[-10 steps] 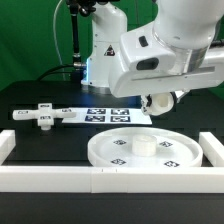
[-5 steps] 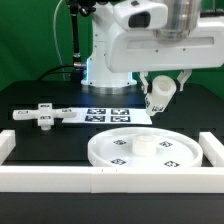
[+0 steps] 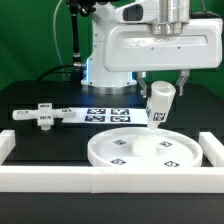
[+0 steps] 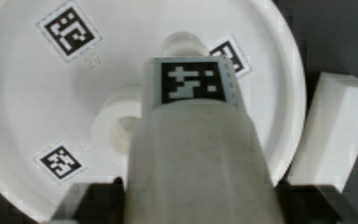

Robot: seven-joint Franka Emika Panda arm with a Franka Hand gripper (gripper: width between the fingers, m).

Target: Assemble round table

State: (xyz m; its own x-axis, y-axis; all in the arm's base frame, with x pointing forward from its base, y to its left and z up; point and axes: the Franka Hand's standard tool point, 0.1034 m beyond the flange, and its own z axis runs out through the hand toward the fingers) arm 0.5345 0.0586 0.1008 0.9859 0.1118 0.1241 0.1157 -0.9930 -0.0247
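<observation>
The large rimmed round disc (image 3: 142, 150) lies flat on the black table with tags on its face and a raised hub (image 3: 146, 146) at its middle; it fills the wrist view (image 4: 87, 90). My gripper (image 3: 160, 92) is shut on the short cylindrical leg (image 3: 158, 104), which hangs slightly tilted just above the disc. In the wrist view the leg (image 4: 194, 130) runs out between my fingers (image 4: 101, 195) with a tag on its side, its far end past the hub, over the disc's face. The cross-shaped base (image 3: 40, 115) lies at the exterior view's left.
The marker board (image 3: 105, 114) lies behind the disc. A long white border rail (image 3: 100, 178) runs along the front, with raised ends at the left (image 3: 6, 140) and right (image 3: 213, 150). The robot's white base (image 3: 100, 50) stands at the back.
The arm has swung from tilted to upright. The leg, held throughout, has turned nearer vertical as the gripper rose a little.
</observation>
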